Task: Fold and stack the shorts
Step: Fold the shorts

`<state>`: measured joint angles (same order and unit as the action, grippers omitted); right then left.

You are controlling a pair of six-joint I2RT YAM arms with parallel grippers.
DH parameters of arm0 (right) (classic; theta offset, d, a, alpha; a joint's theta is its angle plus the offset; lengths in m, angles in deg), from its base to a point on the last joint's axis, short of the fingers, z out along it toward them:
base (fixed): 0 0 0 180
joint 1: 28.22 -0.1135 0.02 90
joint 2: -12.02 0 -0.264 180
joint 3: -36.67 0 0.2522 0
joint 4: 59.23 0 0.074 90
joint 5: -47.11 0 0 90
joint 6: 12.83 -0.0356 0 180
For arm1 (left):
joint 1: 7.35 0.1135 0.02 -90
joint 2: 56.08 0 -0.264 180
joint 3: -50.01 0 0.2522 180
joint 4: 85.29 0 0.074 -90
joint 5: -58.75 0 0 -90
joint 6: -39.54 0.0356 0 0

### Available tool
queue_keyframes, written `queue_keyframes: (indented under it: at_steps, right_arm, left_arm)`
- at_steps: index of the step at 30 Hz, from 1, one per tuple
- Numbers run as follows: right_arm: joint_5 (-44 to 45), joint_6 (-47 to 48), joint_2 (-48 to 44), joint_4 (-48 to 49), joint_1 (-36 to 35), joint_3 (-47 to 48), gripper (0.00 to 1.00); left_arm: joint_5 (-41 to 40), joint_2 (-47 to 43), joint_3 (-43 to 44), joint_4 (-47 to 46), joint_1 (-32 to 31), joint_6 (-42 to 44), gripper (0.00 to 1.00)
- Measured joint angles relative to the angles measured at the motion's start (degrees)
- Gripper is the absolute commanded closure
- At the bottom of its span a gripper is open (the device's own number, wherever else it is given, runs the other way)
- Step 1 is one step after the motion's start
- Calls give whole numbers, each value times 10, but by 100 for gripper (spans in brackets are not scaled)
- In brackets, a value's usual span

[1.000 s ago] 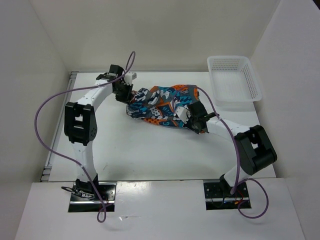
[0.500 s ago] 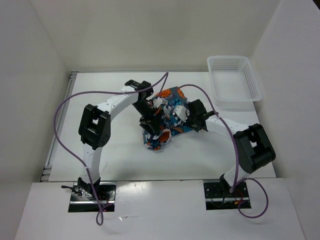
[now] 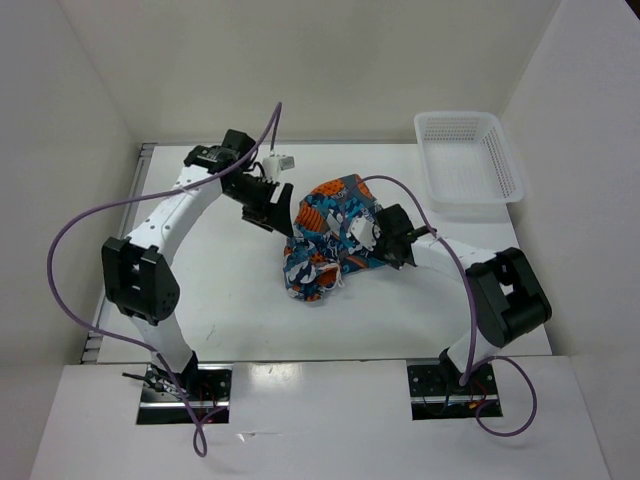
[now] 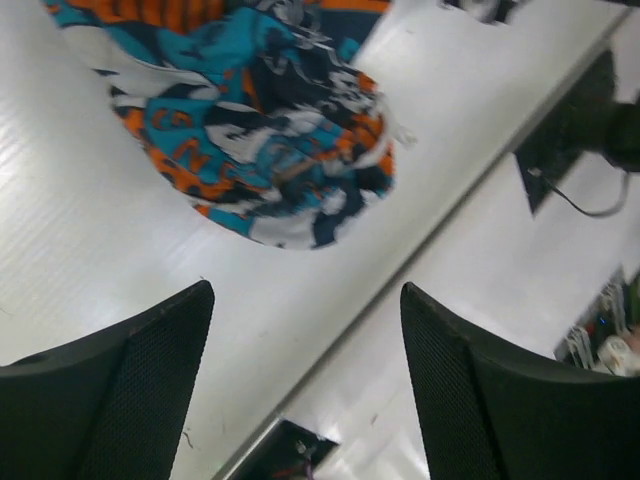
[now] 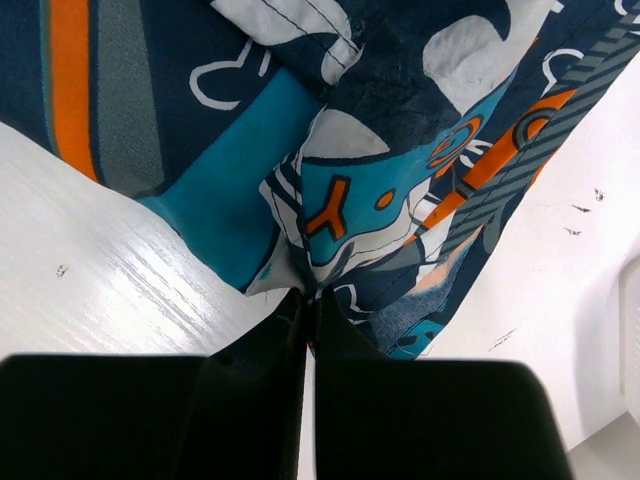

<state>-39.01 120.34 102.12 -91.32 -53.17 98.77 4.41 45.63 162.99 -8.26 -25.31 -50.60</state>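
Note:
The shorts (image 3: 330, 235), in a teal, orange, white and dark patchwork print, lie in a bunched, doubled-over heap at the middle of the white table (image 3: 220, 290). My left gripper (image 3: 275, 212) hovers open just left of the heap, not touching it. In the left wrist view the left gripper (image 4: 306, 290) holds nothing between its fingers, and the shorts (image 4: 260, 130) lie beyond its tips. My right gripper (image 3: 385, 240) is at the heap's right edge. In the right wrist view the right gripper (image 5: 308, 298) is shut on a fold of the shorts (image 5: 330, 150).
A white mesh basket (image 3: 468, 160) stands at the back right corner of the table. White walls close in the table on the left, back and right. Purple cables loop from both arms.
The left gripper carried the shorts' left end over toward the right and near side, let go, opened, and drew back to the left. The right gripper stayed shut on the fabric.

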Motion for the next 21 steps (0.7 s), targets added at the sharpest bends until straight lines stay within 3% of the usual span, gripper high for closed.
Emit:
queue_keyframes:
  at_steps: [3,9,14,18,21]
  right_arm:
    - [1,3,0,1,0,-4,100]
    - [2,6,-4,1,0,-10,100]
    - [2,7,-14,1,0,-12,100]
    - [2,7,-17,2,0,-17,100]
    - [2,7,-17,1,0,-21,100]
  left_arm:
    - [-35,5,-36,-51,-2,0,5]
    - [-91,49,-48,-152,-26,-1,5]
    - [-123,81,-61,-211,-38,-2,18]
    - [-121,89,-92,-209,-39,-1,19]
    - [-111,87,-123,-205,-39,-2,29]
